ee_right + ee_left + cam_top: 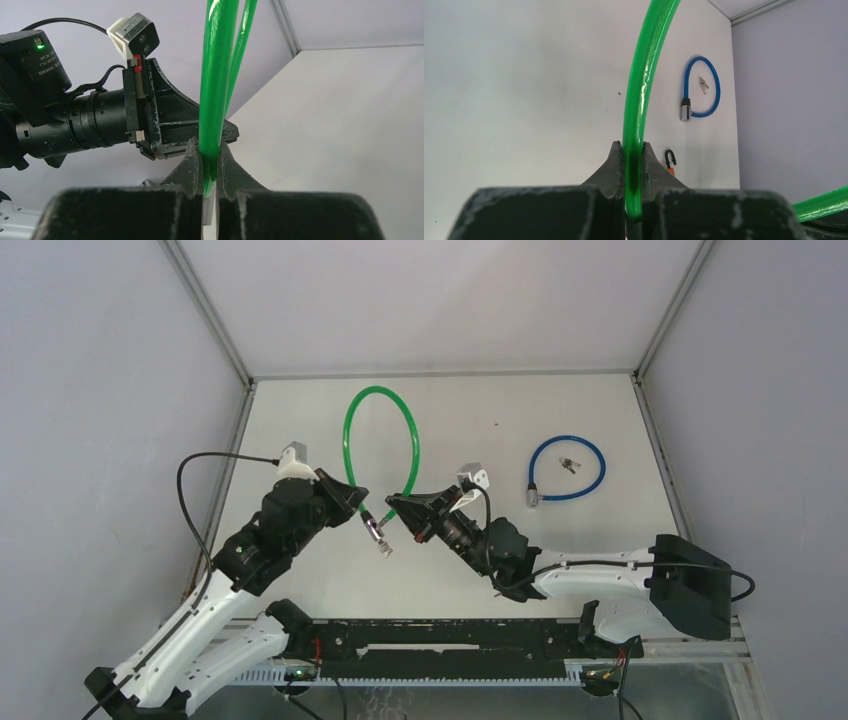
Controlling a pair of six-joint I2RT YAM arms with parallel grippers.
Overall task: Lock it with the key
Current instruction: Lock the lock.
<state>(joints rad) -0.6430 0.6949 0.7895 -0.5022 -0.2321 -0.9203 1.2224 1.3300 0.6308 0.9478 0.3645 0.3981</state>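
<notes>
Where left tool (630,151) clamps, green cable (644,75) disappears.

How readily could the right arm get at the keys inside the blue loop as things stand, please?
Probably not as it stands: the right hand is shut on the green cable lock. Nothing lies between it and the keys, so once released the way looks open.

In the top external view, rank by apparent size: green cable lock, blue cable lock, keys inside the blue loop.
Largest: green plastic-coated cable lock.
Then blue plastic-coated cable lock, clearly smaller.
Smallest: small metal keys lying inside the blue loop.
</notes>
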